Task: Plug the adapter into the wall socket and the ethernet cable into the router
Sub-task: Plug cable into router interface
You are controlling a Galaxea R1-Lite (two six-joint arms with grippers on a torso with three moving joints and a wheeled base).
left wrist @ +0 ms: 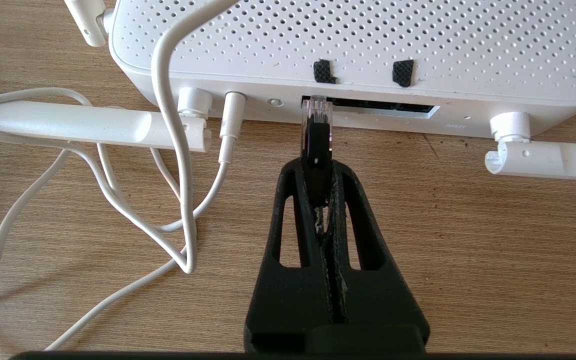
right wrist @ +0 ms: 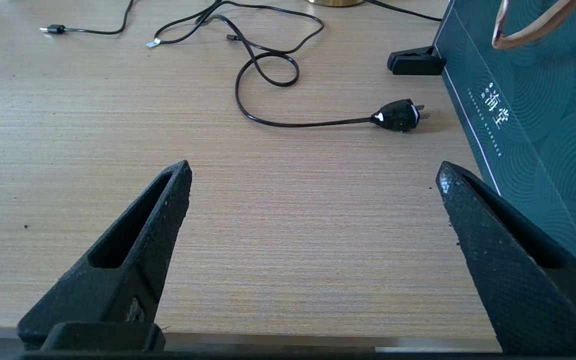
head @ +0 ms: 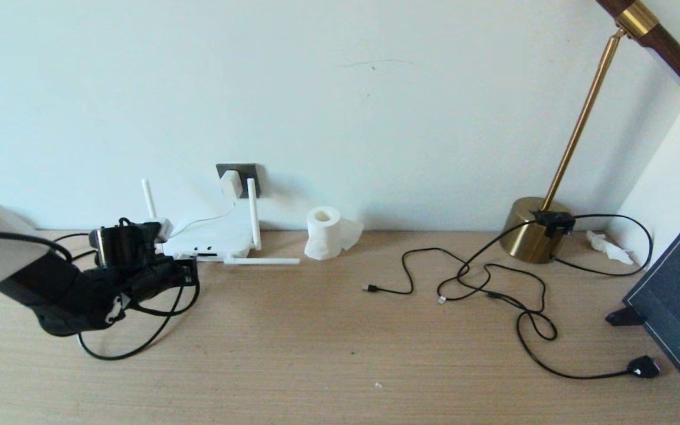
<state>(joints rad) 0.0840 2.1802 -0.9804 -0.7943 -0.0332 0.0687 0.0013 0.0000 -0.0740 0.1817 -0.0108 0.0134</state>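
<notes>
So the left gripper (left wrist: 316, 167) is low over the desk (head: 316, 354), right in front of the router (head: 213, 236), over at about 9 o'clock in the head view. Its jaws are clamped tight on the black boot of the ethernet cable (left wrist: 316, 142). In the left wrist view the clear tip of the plug sits right at the left end of the dark port slot (left wrist: 383, 106) on the router's front edge. Can't tell if it's actually seated in there or just touching the opening. The rest of that black cable loops down on the desk under the arm, toward 7 o'clock.

The adapter (head: 231, 184) is up on the wall socket (head: 239, 177), at about 9 to 10 o'clock from the middle of the head view, just behind the router. Its thin white cord (left wrist: 180, 165) drops down and coils on the desk by the router's left side, and a white barrel plug (left wrist: 231, 120) is in the router's front edge just beside the ethernet plug.

Two antennas stand upright, two lie flat on the desk in front of the router.

The right gripper (right wrist: 313, 172) is parked over bare desk with its jaws wide apart, nothing between them. Ahead of it there's a black power plug (right wrist: 398, 115) lying on the wood.

A tissue roll (head: 325, 232) sits just right of the router, and a brass lamp (head: 538, 236) is out at 2 o'clock.
</notes>
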